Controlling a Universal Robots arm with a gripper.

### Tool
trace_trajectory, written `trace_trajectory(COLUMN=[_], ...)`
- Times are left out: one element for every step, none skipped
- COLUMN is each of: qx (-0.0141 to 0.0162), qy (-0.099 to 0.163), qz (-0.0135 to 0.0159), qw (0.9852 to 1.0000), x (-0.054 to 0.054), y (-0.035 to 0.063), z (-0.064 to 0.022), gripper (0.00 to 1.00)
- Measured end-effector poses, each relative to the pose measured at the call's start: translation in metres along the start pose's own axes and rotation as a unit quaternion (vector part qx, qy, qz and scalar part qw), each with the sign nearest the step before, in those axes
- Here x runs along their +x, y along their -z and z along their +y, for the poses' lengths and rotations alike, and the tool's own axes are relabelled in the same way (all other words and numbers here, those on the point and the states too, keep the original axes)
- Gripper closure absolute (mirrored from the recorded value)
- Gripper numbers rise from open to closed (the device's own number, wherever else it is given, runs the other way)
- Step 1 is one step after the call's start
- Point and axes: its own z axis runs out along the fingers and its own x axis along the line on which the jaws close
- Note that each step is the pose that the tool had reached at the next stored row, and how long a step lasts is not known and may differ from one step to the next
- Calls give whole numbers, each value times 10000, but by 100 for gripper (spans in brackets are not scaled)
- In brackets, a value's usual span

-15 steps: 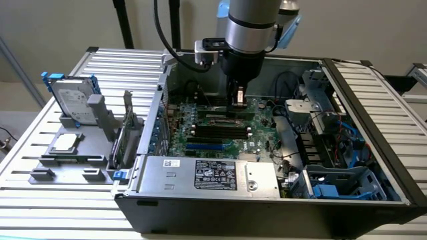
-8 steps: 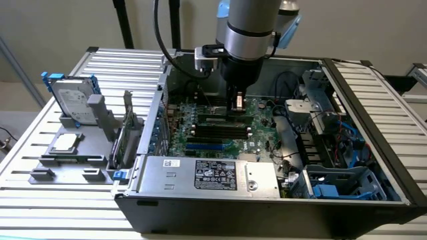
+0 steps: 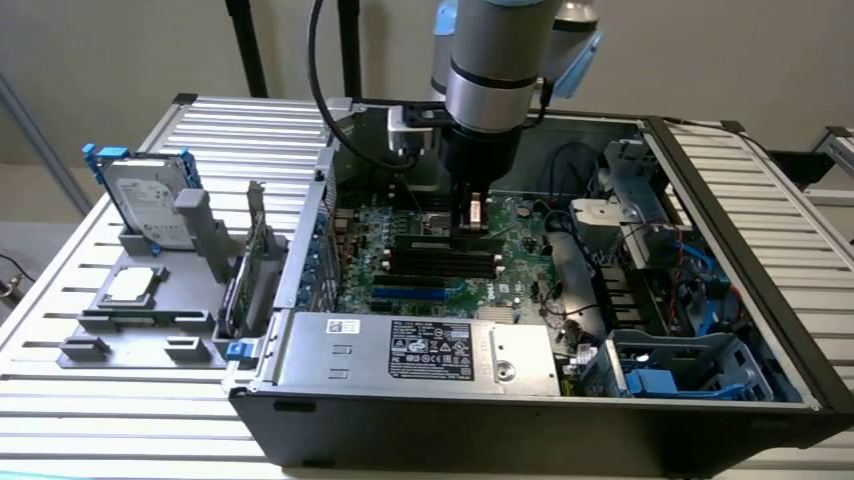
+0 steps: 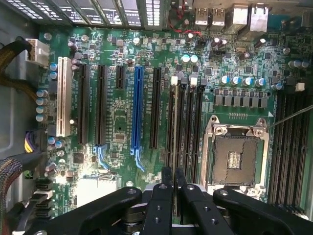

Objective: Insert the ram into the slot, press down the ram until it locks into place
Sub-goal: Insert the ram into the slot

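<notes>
Gripper (image 4: 173, 172) fingers (image 4: 167, 178) pinched nearly together on the ram (image 4: 174, 122), which runs edge-on straight ahead of the fingertips, standing in the slot (image 4: 170, 142).

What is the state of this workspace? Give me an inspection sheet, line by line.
Surface: slatted metal table carrying an open PC case.
Job's things: ram stands edge-on along a black slot; whether it has locked cannot be told.
Clutter: hard drive and chip on a grey fixture beside the case.
Grippers: gripper shut on the ram's top edge.
Cables: black cable hanging by the arm; blue cables inside the case.
Surroundings: pale wall behind.
</notes>
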Motion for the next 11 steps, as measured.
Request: trace_trajectory(qx=[1,3,5,6,7,7,7,7,6,7,6], qy=[0,-1,-2,-3,-4,-4,-4,-3,-4,-5,-5], qz=[2,4,6,8,15,23,30,37,42,45,50], qw=[10000,10000,10000,10000,10000,10000,10000,10000,10000,10000,10000], x=[-9,-18,-27,-35,-39,-41,-42,-42,-42,-42,-42], y=[-19,-37,-55,-72,-89,-102,-113,-122,-127,-129,-132], z=[5,10,15,19,21,22,21,21,21,22,22], gripper=[87,87,87,87,87,87,87,87,87,87,87])
